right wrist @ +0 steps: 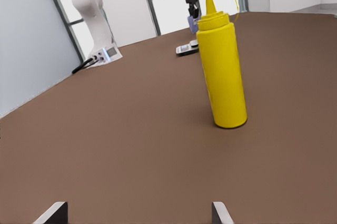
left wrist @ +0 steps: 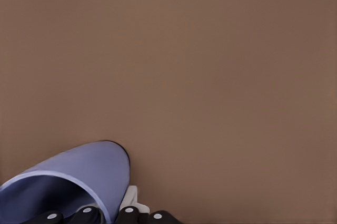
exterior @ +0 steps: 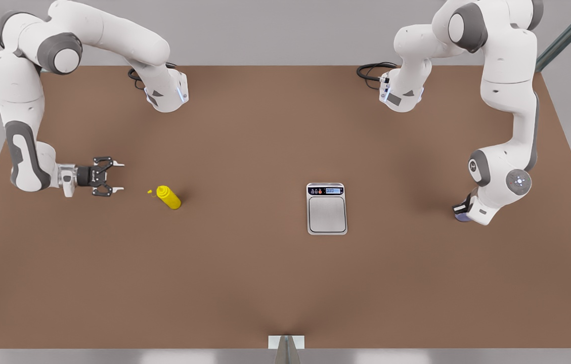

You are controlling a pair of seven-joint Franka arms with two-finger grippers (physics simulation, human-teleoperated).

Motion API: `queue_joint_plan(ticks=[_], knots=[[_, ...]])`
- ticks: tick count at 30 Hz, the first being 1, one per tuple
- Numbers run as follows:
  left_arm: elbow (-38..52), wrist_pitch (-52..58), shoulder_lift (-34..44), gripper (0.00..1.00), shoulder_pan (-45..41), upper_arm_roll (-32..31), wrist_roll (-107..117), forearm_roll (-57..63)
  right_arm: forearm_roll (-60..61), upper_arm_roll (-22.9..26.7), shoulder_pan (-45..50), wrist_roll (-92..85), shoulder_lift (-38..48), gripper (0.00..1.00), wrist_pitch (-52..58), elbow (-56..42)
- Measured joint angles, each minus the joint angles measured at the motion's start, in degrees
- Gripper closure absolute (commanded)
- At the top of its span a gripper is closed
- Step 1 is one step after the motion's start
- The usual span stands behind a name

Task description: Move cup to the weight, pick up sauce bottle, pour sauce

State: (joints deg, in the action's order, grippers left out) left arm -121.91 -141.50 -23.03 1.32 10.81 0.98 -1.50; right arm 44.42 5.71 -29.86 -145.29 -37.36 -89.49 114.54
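**Bench inventory: cup being taken, bottle untouched**

**Step in hand.** First stage, judged: securing the cup for the move to the weight. Pouring stages not begun.

**Left gripper** (exterior: 462,212). Low over the bench (exterior: 265,283) near the edge at the front view's right, wrist angled down. The cup (left wrist: 73,182) sits right at its fingers (left wrist: 138,213); the dark pads show at the rim, but whether they are clamped on the wall or merely set around it cannot be told.

**Right gripper** (exterior: 117,177). Near the opposite edge, held level, fingers spread apart and holding nothing, aimed at the sauce bottle (exterior: 169,197) and short of it. This arm waits.

**Cup.** Pale lavender tumbler, smooth plain wall, thin rim, no handle, hollow interior visible. Well apart from the weight.

**Weight** (exterior: 326,208). Flat rectangular scale toward the middle of the bench; silver-grey plate, white rim, dark display strip with small buttons. Plate bare.

**Sauce bottle.** Bright yellow cylinder with pointed cone nozzle, upright on the bench; glossy, plastic-looking. A small yellow cap hangs beside the nozzle.

**Bench.** Matte brown, even surface.

**Next move, judged.** A firm hold on the cup's tapered wall, a lift kept upright, carry across to the scale, and a centred set-down on the plate, which is wider than the cup.
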Motion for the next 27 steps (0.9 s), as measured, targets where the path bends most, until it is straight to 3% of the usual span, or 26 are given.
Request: queue_joint_plan(ticks=[1,2,4,7,8,21,27], knots=[[0.00,0.03,0.00,0.79,0.00,0.00,-0.01,0.00,3.00,-0.12,2.08,0.01,-0.67,0.00,-0.44,-0.50],[0.00,0.08,0.00,0.68,0.00,0.00,-0.01,0.03,6.45,-0.09,4.03,0.01,-0.87,0.00,-1.58,-0.54],[0.09,0.00,-0.09,0.66,0.00,0.00,-0.43,0.02,8.69,-0.18,6.06,0.01,-1.36,0.00,-3.82,-0.38],[0.24,0.05,-0.11,0.68,0.00,0.00,-0.71,0.01,11.41,-0.18,9.95,-0.08,-1.74,0.00,-4.11,-0.28],[0.33,0.08,-0.09,0.73,0.00,0.00,-0.71,0.00,11.48,-0.18,11.50,-1.51,-1.75,0.00,-4.11,-0.22],[0.35,0.44,0.69,0.74,-0.17,-0.40,-0.10,-0.57,13.99,-1.23,15.84,-5.53,-2.45,0.00,-4.11,-0.72],[0.35,0.32,0.51,0.78,-0.18,-0.42,-0.09,-0.10,16.24,-2.80,17.68,-5.44,-3.68,0.00,-4.36,-1.51]])
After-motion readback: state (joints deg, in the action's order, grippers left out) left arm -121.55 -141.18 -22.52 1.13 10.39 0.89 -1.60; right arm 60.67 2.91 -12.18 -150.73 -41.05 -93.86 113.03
